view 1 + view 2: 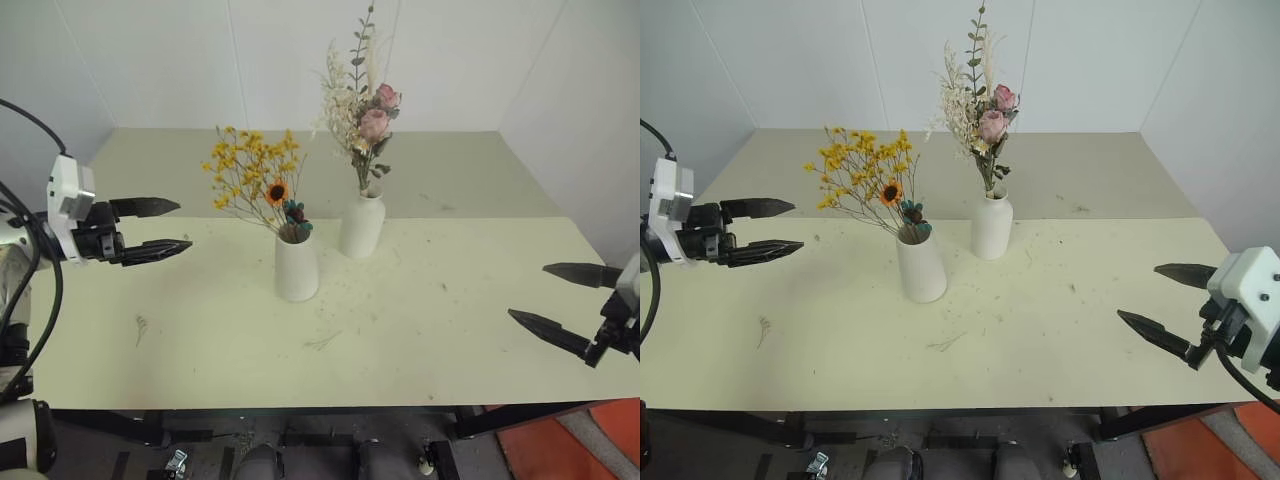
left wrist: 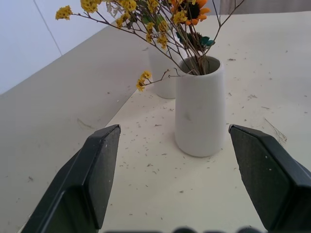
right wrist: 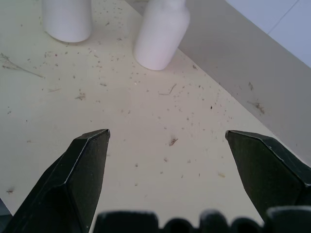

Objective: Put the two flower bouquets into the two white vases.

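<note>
- We see the bouquet of small yellow-orange dried flowers with a sunflower [image 1: 250, 170] standing in the tapered matte white ceramic vase [image 1: 296, 268] on the pale yellow table [image 1: 440, 340].
- Just beside and behind it, the cream grass and pink rose bouquet [image 1: 362, 110] stands in the narrow-necked matte white bottle vase [image 1: 362, 226].
- Our left gripper [image 1: 160, 228] hangs left of the vases, fingers spread wide, holding nothing.
- Our right gripper [image 1: 560, 300] hovers at the table's right edge, fully spread and empty.
</note>
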